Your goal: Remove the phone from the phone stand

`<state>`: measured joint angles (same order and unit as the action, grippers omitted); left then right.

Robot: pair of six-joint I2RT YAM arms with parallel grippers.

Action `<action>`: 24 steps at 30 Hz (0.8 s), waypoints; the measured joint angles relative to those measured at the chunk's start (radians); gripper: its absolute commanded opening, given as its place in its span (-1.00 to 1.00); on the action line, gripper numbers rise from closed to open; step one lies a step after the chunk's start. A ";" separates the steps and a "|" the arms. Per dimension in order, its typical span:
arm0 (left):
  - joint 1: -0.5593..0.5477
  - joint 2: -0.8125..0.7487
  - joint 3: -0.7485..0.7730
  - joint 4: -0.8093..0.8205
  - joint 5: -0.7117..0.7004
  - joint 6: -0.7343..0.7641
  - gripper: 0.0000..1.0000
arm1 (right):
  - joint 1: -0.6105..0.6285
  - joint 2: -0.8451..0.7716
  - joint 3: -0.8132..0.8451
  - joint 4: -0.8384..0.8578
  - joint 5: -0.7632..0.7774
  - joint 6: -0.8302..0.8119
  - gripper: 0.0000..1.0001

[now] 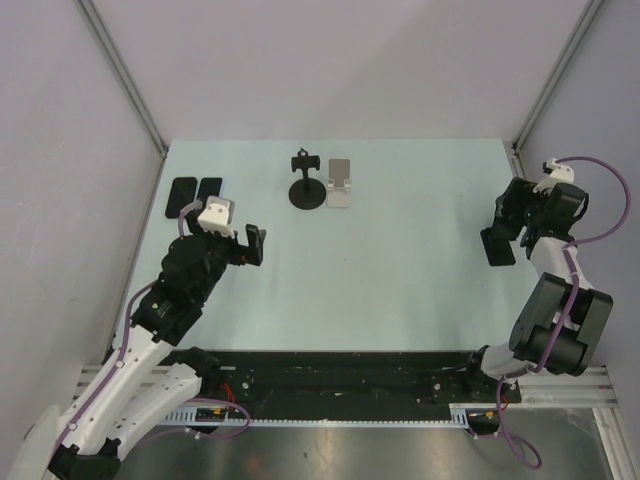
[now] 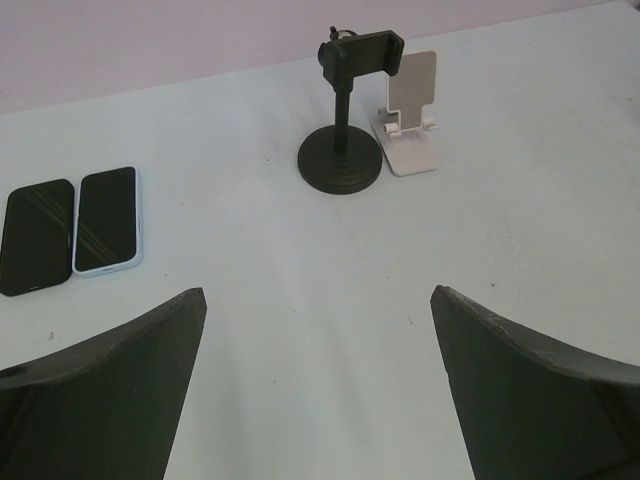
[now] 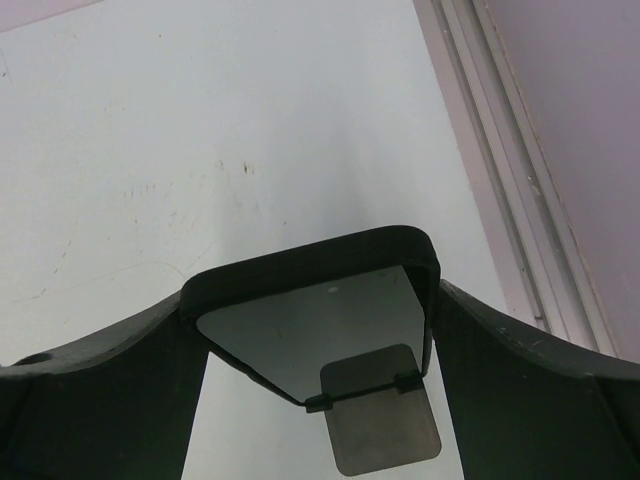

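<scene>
Right gripper (image 3: 312,290) pinches the phone (image 3: 310,330) by its side edges, near the table's right rail (image 3: 500,190), arm folded upright. Left gripper (image 2: 318,295) hovers spread wide, bare tabletop (image 2: 300,270) ahead. Beyond, black stand (image 2: 340,160) and white stand (image 2: 410,150) touch, both unloaded; black phone (image 2: 36,236) and blue phone (image 2: 106,220) lie flat, left.

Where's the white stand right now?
In the top view, the white stand sits at the far middle of the table, close beside the black stand, on its right.
</scene>
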<state>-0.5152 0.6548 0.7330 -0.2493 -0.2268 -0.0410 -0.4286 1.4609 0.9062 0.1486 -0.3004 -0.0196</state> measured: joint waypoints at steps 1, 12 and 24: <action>0.000 0.000 0.000 0.000 0.003 0.000 1.00 | 0.000 -0.009 -0.008 0.000 0.000 0.008 -0.01; 0.000 0.014 -0.001 0.005 0.059 0.000 1.00 | 0.127 -0.215 -0.071 -0.089 0.121 0.070 -0.79; -0.004 0.035 -0.002 0.058 0.255 -0.020 1.00 | 0.299 -0.445 -0.071 -0.260 0.209 0.238 -0.90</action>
<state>-0.5194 0.6903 0.7311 -0.1909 0.0284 -0.0608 -0.1299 1.0161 0.8356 -0.1116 -0.0917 0.2180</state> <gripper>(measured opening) 0.996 0.846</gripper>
